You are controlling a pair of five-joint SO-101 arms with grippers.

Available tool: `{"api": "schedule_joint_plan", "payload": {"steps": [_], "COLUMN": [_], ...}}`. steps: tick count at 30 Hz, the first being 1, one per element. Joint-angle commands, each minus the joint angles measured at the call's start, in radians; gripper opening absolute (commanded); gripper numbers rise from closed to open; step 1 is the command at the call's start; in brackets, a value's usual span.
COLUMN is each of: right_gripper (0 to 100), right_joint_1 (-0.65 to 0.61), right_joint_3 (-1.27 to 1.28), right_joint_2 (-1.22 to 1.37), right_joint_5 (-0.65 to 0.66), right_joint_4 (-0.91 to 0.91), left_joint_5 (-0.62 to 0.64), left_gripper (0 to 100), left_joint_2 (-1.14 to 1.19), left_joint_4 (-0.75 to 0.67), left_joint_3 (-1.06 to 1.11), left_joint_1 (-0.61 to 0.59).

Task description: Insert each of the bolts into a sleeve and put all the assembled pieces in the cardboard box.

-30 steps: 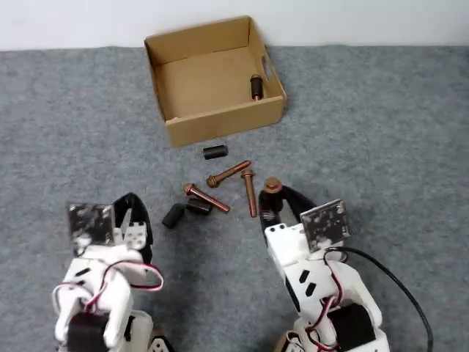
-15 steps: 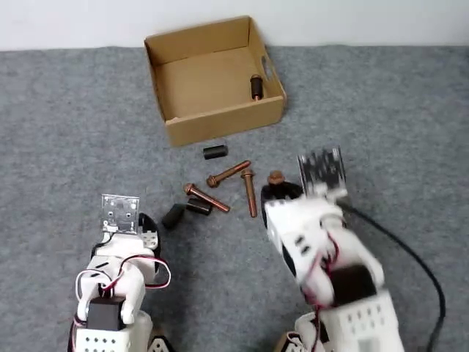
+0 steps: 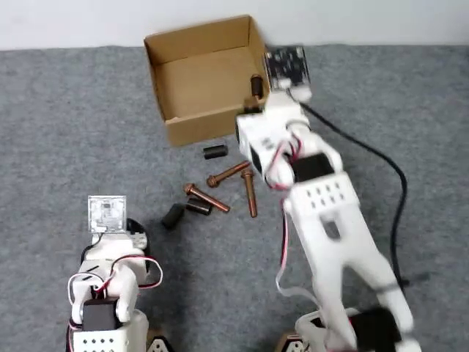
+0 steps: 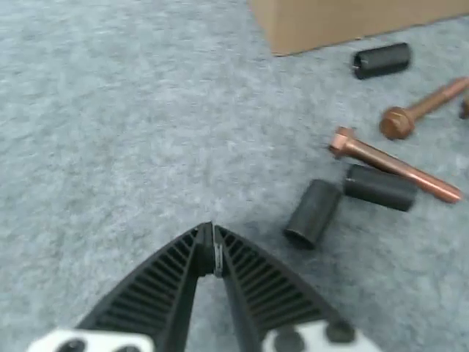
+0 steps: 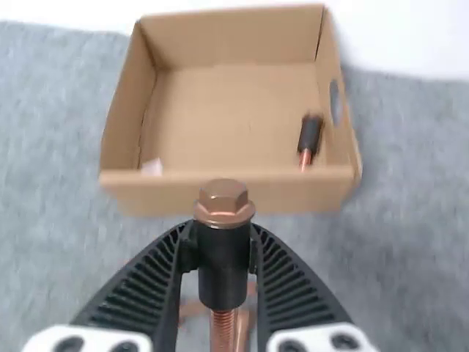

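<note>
- Delivery is in hand: a sleeved bolt (image 5: 222, 268) is pinched upright by the right gripper (image 5: 220, 230), near the cardboard box (image 5: 146, 189).
- Carrying over the front wall, then release, is called for next.
- Left gripper (image 4: 213, 248) jaws are pressed together, empty, beside a loose sleeve (image 4: 314, 213).

Got one assembled piece (image 3: 256, 86) in the cardboard box (image 3: 220, 121), right side. Got bolts (image 3: 228, 173) and sleeves (image 3: 215, 152) scattered in front.

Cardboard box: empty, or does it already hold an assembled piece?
Not empty. One sleeved bolt lies on the cardboard box floor, beside the wall with the handle slot.
</note>
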Motion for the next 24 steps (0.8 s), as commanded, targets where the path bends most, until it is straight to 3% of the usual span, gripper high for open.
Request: {"api": "schedule_joint_plan", "payload": {"steps": [1, 17, 24], "right_gripper": [0.8, 0.8, 0.8], "right_joint_1": [0.024, 0.031, 0.033], "right_joint_3": [-0.232, -1.172, -1.355], "right_joint_2": [0.166, 1.032, 1.267], "right_joint_5": [-0.009, 0.086, 0.181], "right_joint_4": [-0.101, -0.174, -0.17], "left_joint_5": [-0.008, -0.005, -0.005], "left_gripper": [0, 0, 0], "left_joint_2": [-0.008, -0.006, -0.006], "left_joint_4": [-0.006, -0.005, -0.005], "left_joint_3": [-0.004, -0.004, -0.004], "left_joint_1": [-0.009, -0.014, -0.014]}}
